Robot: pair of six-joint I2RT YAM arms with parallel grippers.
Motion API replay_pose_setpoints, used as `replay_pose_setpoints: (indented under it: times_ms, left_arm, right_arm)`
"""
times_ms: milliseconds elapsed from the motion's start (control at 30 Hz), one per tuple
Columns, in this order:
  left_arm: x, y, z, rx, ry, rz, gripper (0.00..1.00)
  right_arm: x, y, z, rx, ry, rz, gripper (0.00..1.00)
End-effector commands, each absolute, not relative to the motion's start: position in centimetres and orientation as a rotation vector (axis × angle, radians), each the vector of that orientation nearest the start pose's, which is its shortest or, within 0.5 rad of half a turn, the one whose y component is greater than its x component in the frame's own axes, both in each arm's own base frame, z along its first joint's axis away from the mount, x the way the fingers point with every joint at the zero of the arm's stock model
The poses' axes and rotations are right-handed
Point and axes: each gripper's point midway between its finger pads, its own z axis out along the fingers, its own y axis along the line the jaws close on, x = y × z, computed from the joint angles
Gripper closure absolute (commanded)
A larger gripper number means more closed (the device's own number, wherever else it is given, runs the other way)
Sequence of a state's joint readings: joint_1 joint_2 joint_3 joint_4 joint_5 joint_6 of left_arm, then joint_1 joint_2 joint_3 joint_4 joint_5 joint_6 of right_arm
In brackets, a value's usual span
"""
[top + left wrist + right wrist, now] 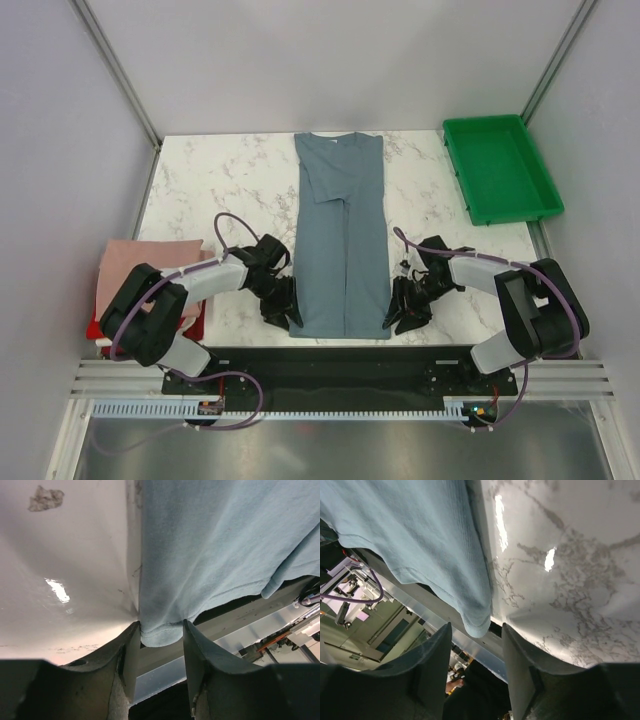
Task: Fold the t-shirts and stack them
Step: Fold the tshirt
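Around t-shirt (pixel 342 230) corners, left gripper (pixel 161 628) and right gripper (pixel 476 628) gape (half-open).

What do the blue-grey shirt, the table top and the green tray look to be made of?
Blue-grey shirt: soft knit cloth, likely cotton jersey, matte; a fine ribbed texture and stitched hem show close up.
Table top: glossy white with grey veins like marble, perhaps laminate; lamps reflect in it.
Green tray: moulded plastic, judging by its even colour and raised rim.
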State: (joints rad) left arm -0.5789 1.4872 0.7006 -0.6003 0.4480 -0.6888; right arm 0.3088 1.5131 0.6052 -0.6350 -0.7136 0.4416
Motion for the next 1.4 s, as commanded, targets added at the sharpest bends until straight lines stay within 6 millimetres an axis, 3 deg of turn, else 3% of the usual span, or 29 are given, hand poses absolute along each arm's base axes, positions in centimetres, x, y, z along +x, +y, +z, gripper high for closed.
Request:
replay_pose_setpoints:
  times_ms: [0,100,300,433,533,567,667,733,833,900,1033,1200,1367]
  left_arm:
    - [13.6,-21.0,2.6,-0.129,3.134,-0.815,0.55]
    - [13.4,-21.0,2.4,-0.124,3.144,-0.821,0.59]
    - [13.3,-21.2,2.3,-0.114,3.147,-0.841,0.66]
    - [13.7,-21.6,2.6,-0.099,3.134,-0.861,0.82]
    - [14.0,-21.6,2.7,-0.082,3.123,-0.86,0.98]
    - [14.1,-21.6,2.8,-0.068,3.114,-0.859,0.98]
    - [15.6,-21.2,3.5,-0.008,3.052,-0.808,0.98]
    - [17.9,-21.3,5.3,0.048,2.965,-0.794,0.98]
    - [22.1,-20.7,7.6,0.084,2.84,-0.74,0.98]
    - [24.5,-19.7,8.3,0.085,2.784,-0.677,0.98]
    - [29.5,-19.6,10.8,0.102,2.674,-0.637,0.98]
    - [35.5,-21.1,12.7,0.172,2.565,-0.617,0.98]
    - [40.3,-22.0,13.1,0.201,2.513,-0.594,0.98]
  right_arm:
    - [12.7,17.9,2.4,0.219,3.153,1.136,0.5]
    - [12.6,18.0,2.3,0.233,3.157,1.14,0.55]
    - [12.6,18.6,2.0,0.256,3.155,1.158,0.57]
    - [12.4,18.9,2.0,0.248,3.157,1.18,0.61]
    - [12.6,19.3,2.3,0.239,3.143,1.211,0.9]
    - [12.8,19.4,2.5,0.224,3.134,1.218,0.97]
    - [13.6,19.9,4.1,0.168,3.088,1.266,1.0]
    - [14.8,20.3,5.7,0.119,3.03,1.318,1.0]
    - [19.1,20.4,8.6,0.108,2.891,1.372,1.0]
    - [23.5,19.9,11.2,0.096,2.766,1.361,1.0]
    - [29.6,18.7,13.3,0.094,2.659,1.305,1.0]
    - [35.3,18.2,14.1,0.056,2.591,1.241,1.0]
    - [37.8,18.2,12.7,0.058,2.592,1.218,1.0]
